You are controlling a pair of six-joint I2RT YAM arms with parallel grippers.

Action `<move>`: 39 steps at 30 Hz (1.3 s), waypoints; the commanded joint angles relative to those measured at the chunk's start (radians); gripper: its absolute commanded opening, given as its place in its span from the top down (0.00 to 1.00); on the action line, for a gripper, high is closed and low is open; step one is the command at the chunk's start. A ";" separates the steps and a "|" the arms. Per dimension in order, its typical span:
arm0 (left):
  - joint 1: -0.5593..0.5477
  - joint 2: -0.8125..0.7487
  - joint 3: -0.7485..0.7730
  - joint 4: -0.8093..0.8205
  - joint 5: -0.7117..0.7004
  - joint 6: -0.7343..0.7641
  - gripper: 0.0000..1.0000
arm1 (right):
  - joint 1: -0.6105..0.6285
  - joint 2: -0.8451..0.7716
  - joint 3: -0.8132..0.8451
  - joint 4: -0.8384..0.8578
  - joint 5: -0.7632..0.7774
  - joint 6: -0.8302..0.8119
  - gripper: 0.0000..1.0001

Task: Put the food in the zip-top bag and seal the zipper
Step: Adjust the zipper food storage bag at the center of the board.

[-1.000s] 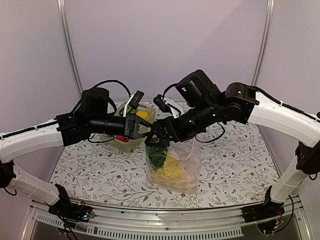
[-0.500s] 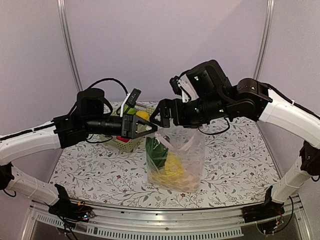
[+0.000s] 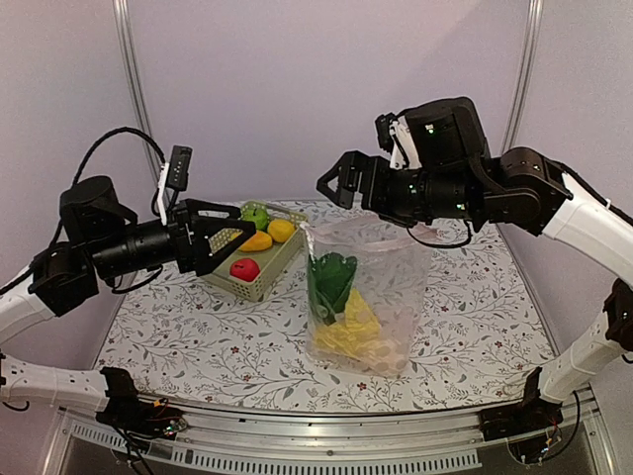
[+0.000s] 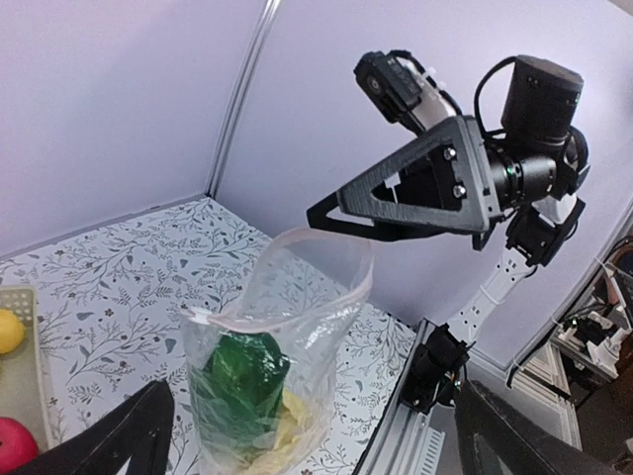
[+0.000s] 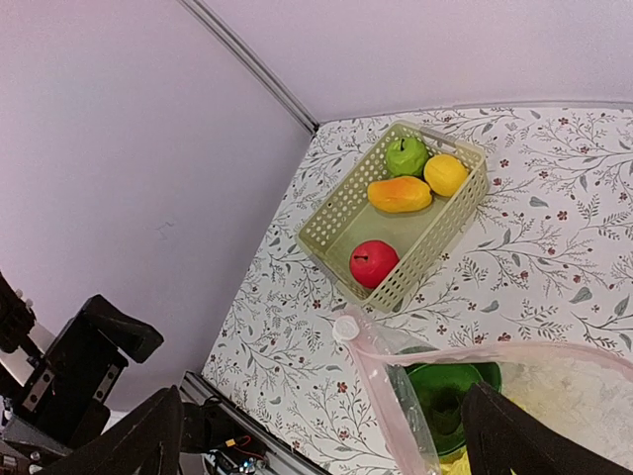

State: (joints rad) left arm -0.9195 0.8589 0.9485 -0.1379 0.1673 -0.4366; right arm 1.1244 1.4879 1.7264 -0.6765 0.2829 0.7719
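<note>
The clear zip-top bag (image 3: 376, 287) stands on the table by itself, its mouth open. Inside lie a dark green vegetable (image 3: 330, 281) and the yellow-white cabbage (image 3: 354, 336). The pink zipper (image 5: 465, 352) runs along the mouth, with its white slider (image 5: 347, 329) at the left end. A green apple (image 5: 406, 155), a small yellow fruit (image 5: 446, 174), an orange-yellow fruit (image 5: 400, 194) and a red round fruit (image 5: 374, 264) are in the lattice basket (image 3: 259, 284). My left gripper (image 3: 229, 240) hangs open over the basket, left of the bag. My right gripper (image 3: 341, 183) is open above the bag's mouth, holding nothing.
The pale green basket (image 5: 336, 213) sits at the back left of the flowered tabletop (image 3: 198, 336), close to the bag. A metal rail (image 3: 326, 450) runs along the near edge. Lilac walls close in the back and both sides.
My left gripper opened, let go of the bag's edge and drew back to the left. My right arm lifted up and away from the mouth. The bag now stands free, slightly farther right.
</note>
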 commanded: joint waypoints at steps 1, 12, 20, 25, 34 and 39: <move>-0.086 0.069 -0.031 0.007 -0.073 0.094 0.00 | -0.004 0.030 0.008 0.011 0.031 0.027 0.02; -0.100 0.314 -0.121 0.163 -0.095 -0.161 0.00 | -0.028 -0.010 -0.002 -0.154 0.134 -0.164 0.01; -0.101 0.413 -0.152 0.229 -0.052 -0.244 0.00 | -0.215 -0.116 -0.287 -0.179 0.051 -0.160 0.01; -0.106 0.448 -0.200 0.280 -0.045 -0.283 0.00 | -0.354 -0.190 -0.562 0.003 -0.172 -0.128 0.04; -0.108 0.430 -0.275 0.313 -0.069 -0.340 0.00 | -0.387 -0.144 -0.838 0.257 -0.389 -0.107 0.11; -0.108 0.390 -0.285 0.283 -0.085 -0.354 0.00 | -0.368 -0.062 -0.861 0.300 -0.449 -0.144 0.14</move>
State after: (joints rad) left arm -1.0111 1.2900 0.6777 0.1436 0.1043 -0.7696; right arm 0.7395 1.3727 0.8818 -0.4637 -0.0856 0.6518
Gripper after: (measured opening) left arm 0.995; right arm 0.864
